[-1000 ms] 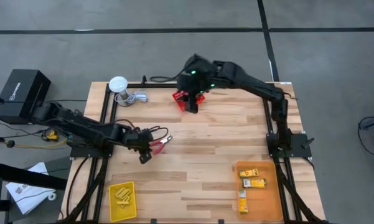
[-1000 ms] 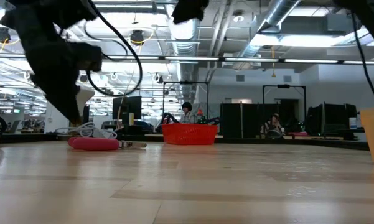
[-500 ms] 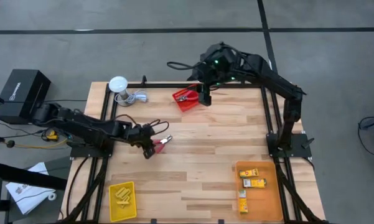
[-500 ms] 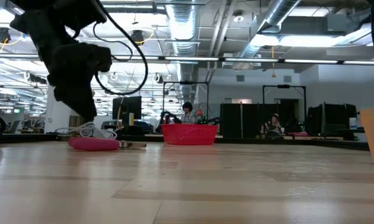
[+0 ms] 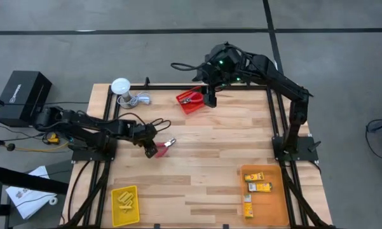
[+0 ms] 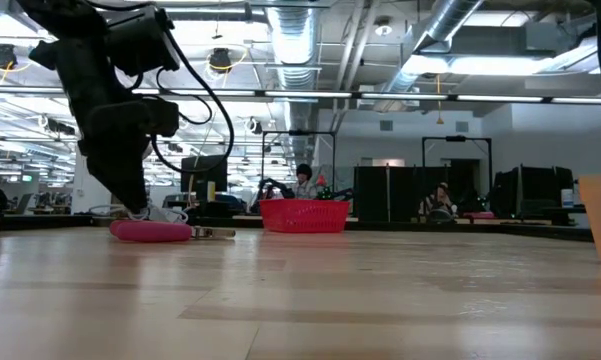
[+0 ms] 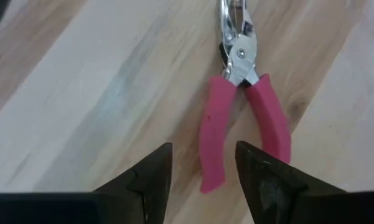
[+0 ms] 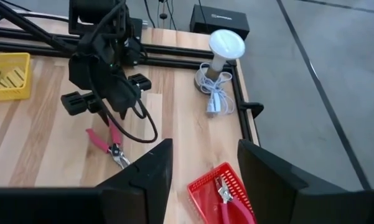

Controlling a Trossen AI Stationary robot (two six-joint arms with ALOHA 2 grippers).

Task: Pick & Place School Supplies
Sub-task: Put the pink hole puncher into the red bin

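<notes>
Red-handled tool (image 8: 223,198) in red bin (image 8: 206,184)

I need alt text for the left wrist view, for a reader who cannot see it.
A pair of pink-handled metal pliers lies flat on the light wooden table, untouched. The left gripper hovers over the handles with its dark jaws open.
</notes>
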